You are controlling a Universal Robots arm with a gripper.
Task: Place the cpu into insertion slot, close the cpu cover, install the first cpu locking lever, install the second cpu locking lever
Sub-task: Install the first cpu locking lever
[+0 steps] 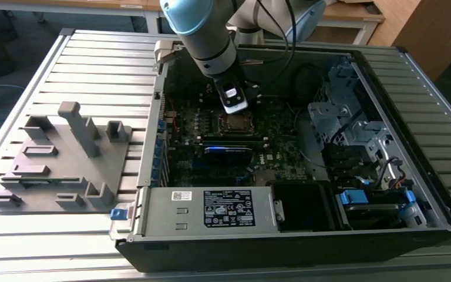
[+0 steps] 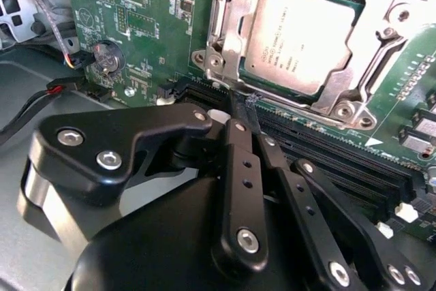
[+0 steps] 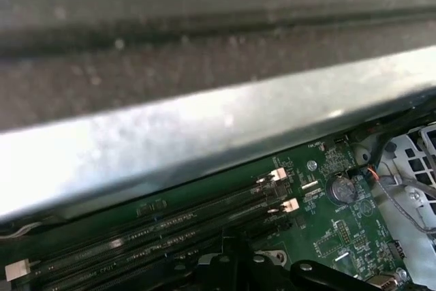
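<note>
Fingers [image 2: 244, 110] look clenched together, seemingly grasping nothing, their tip just beside the rim of the insertion slot [image 2: 225, 66]. Within that slot lies the cpu [image 2: 303, 39], the cpu cover [image 2: 371, 90] framing it, memory slots [image 2: 327, 148] alongside on the motherboard [image 2: 146, 25].

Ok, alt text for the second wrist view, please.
The cpu sits in the insertion slot with the cpu cover closed over its edges, on a green motherboard. The black end effector hangs just beside the socket, fingers together.
</note>
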